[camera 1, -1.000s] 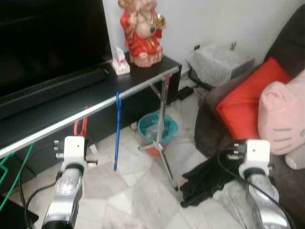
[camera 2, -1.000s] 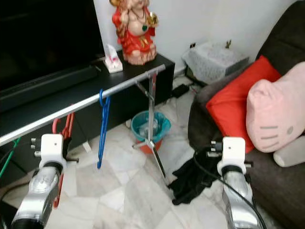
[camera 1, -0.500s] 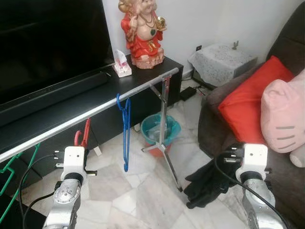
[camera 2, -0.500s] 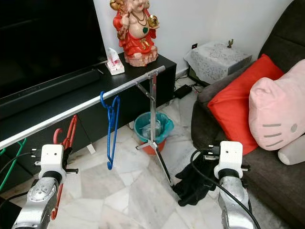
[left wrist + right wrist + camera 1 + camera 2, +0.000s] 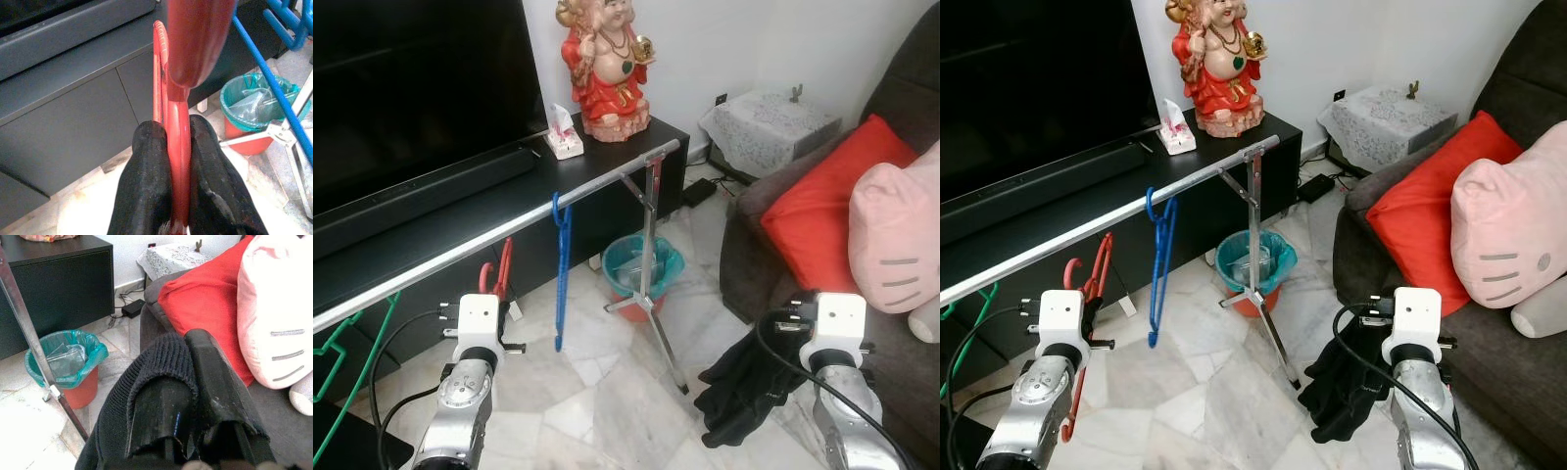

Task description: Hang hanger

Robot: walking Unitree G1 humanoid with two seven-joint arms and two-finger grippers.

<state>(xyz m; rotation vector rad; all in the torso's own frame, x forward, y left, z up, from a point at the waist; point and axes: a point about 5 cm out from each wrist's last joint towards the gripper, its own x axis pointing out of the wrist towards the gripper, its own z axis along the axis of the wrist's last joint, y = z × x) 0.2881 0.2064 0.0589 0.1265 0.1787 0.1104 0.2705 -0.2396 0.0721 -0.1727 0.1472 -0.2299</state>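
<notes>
Head views: your left gripper sits low on the left, below the silver rail, with the red hanger rising from it; the hanger's hook is just under the rail, and you cannot tell whether it touches. A blue hanger hangs on the rail further right, and a green hanger shows at the far left. Behind the rail you see the black TV bench carrying a red statue. A teal-lined bin stands by the rail's tripod leg.

Left wrist view: your jaws are narrow, both black fingers pinching the red hanger's flat body between them.

Right wrist view: your right gripper has its jaws closed on a black knitted garment draped over the fingers. A red cushion and pink plush pillow lie on the sofa beyond.
</notes>
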